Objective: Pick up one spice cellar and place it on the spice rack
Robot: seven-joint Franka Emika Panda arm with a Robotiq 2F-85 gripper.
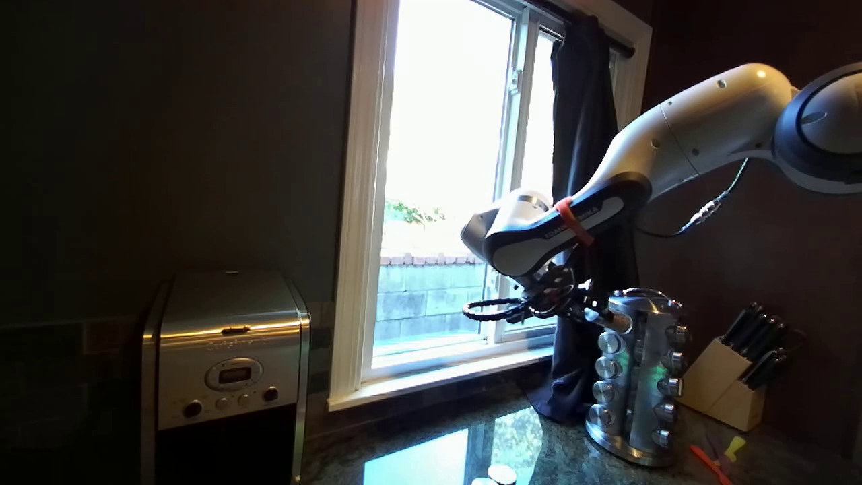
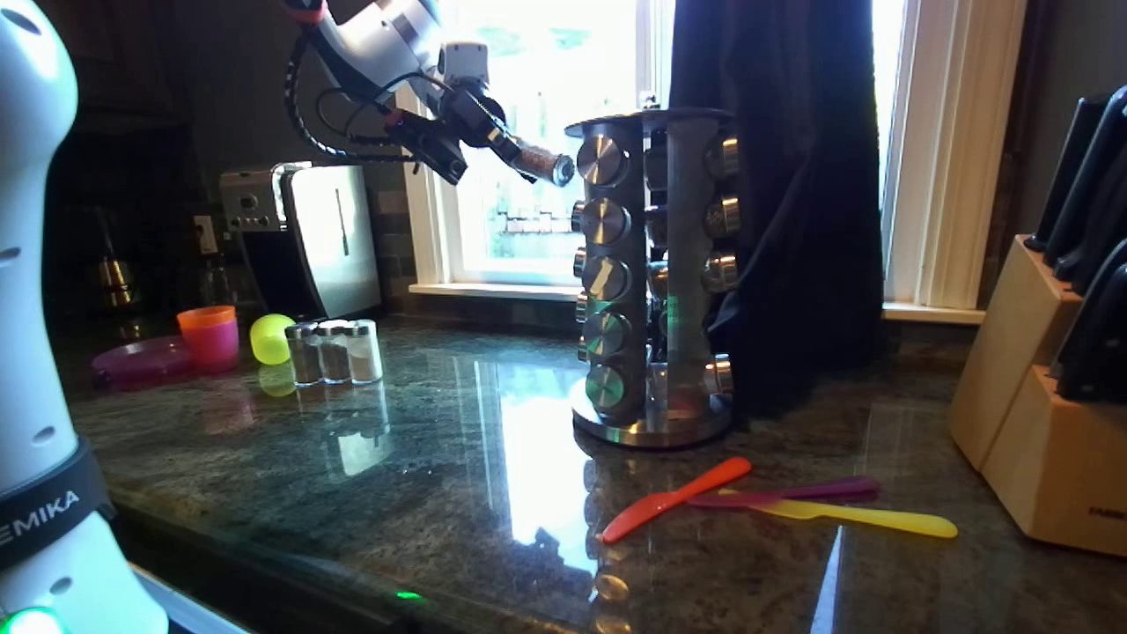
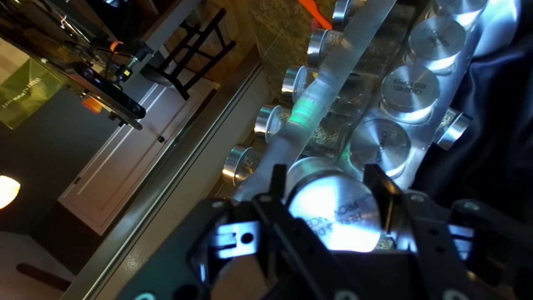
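Evidently the gripper point(image 3: 327, 178) is clamping the jar point(image 2: 540, 162) near the rack point(image 2: 688, 291); the placing step is likely awaiting aligned insertion.

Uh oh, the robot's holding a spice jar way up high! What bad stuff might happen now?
The jar tilts in the gripper, high above the countertop, so it might slip and drop. Its free end looks close to a top-row lid in an exterior view, so it could bump that instead of sliding into a slot. The spice rack looks tall and narrow, so a hard nudge might tip it.
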